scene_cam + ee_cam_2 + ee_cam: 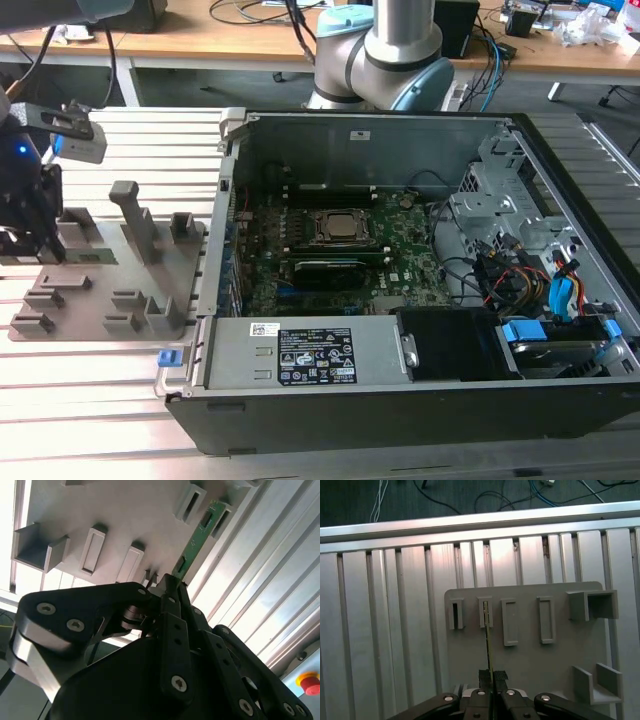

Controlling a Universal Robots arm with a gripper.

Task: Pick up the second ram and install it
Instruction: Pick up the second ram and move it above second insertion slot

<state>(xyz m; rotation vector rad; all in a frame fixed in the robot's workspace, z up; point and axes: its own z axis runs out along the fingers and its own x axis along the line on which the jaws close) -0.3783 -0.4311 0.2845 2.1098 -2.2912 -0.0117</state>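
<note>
Gripper (490,676) is clamping shut on thin green ram stick (197,538), which is held edge-up just above grey plastic fixture plate (530,660).

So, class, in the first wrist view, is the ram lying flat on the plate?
No: the ram stands on edge, held above the plate by the gripper shut on its middle.

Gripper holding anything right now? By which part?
The gripper is shut on the second ram, pinching the middle across its flat faces. The far end is raised above the slots of the grey fixture plate.
</note>
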